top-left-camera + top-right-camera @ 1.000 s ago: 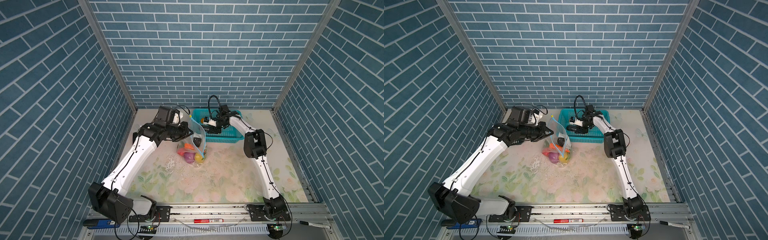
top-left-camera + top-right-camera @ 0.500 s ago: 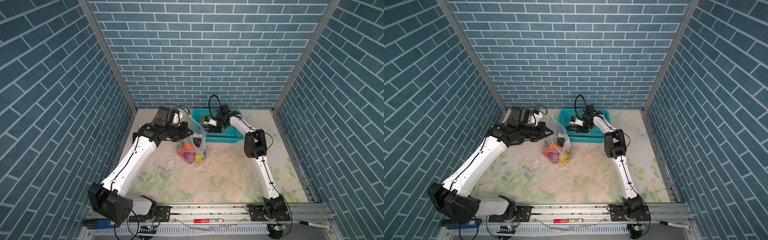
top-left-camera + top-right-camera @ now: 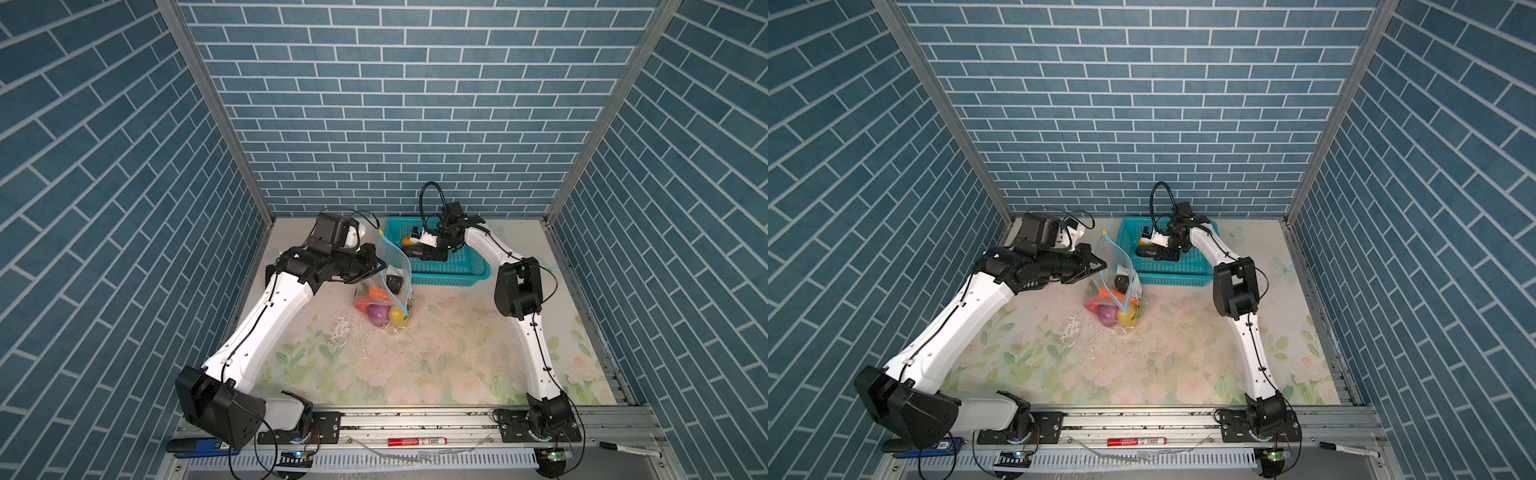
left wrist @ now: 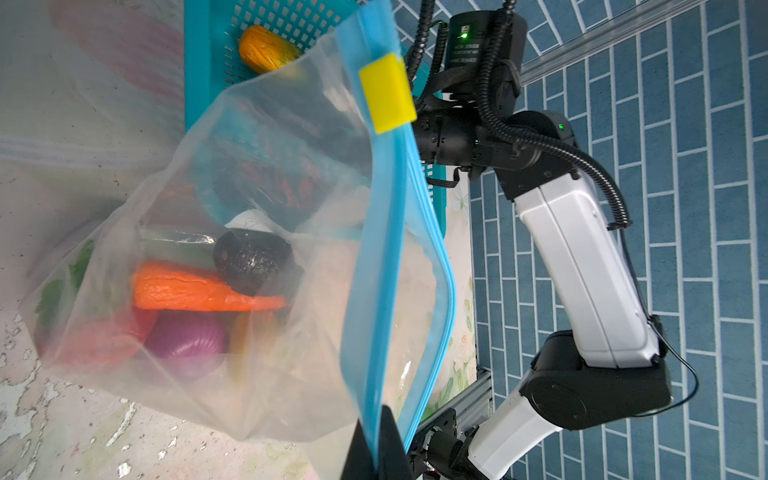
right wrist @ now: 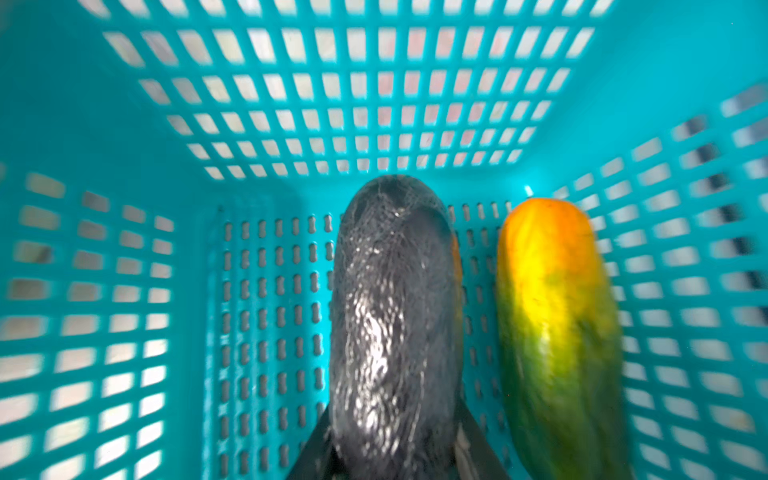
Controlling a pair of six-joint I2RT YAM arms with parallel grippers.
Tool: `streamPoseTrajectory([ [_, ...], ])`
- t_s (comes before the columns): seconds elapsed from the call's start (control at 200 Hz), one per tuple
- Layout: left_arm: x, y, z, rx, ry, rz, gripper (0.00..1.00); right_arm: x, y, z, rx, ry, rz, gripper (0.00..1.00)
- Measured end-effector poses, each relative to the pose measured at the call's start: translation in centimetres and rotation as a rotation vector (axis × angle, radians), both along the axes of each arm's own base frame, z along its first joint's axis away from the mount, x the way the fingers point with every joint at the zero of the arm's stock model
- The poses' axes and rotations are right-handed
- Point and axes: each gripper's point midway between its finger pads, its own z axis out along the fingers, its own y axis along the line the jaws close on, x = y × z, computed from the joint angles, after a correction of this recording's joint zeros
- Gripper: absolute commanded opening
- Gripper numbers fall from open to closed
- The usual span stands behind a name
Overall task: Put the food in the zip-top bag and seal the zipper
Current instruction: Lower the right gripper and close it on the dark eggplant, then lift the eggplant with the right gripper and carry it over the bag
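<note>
The right gripper (image 5: 395,440) is down inside the teal mesh basket (image 5: 124,124). Its fingers sit against either side of the dark eggplant (image 5: 395,311), clamped on it as far as the blurred wrist view lets me judge. The eggplant's long axis runs straight out from the jaws, and the orange-green cucumber-like piece (image 5: 552,316) lies parallel just beside it.

The left gripper (image 4: 376,449) is pinched tight on the light-blue zipper (image 4: 386,257), holding the zip-top bag (image 3: 397,266) up with its mouth gaping. The yellow slider (image 4: 387,97) is parked at the far end. The carrot (image 4: 199,289) and purple onion (image 4: 187,343) are already inside.

The bag stands just outside the basket wall on the left arm's side — a short carry for the right arm, eggplant going in end-first.
</note>
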Motion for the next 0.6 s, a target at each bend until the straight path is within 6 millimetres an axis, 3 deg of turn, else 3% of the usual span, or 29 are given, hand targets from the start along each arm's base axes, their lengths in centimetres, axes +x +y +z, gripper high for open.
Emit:
streamPoseTrajectory([
  [0.195, 0.0, 0.0, 0.0, 0.005, 0.005, 0.002, 0.00, -0.9, -1.4, 3.7, -0.019, -0.040, -0.024, 0.23],
  [0.4, 0.2, 0.1, 0.8, 0.005, -0.008, 0.010, 0.00, -3.2, -3.7, 6.9, -0.063, -0.066, -0.052, 0.23],
  [0.6, 0.2, 0.3, 1.4, 0.007, -0.007, 0.027, 0.00, -5.7, -5.7, 12.2, -0.084, -0.163, -0.082, 0.24],
])
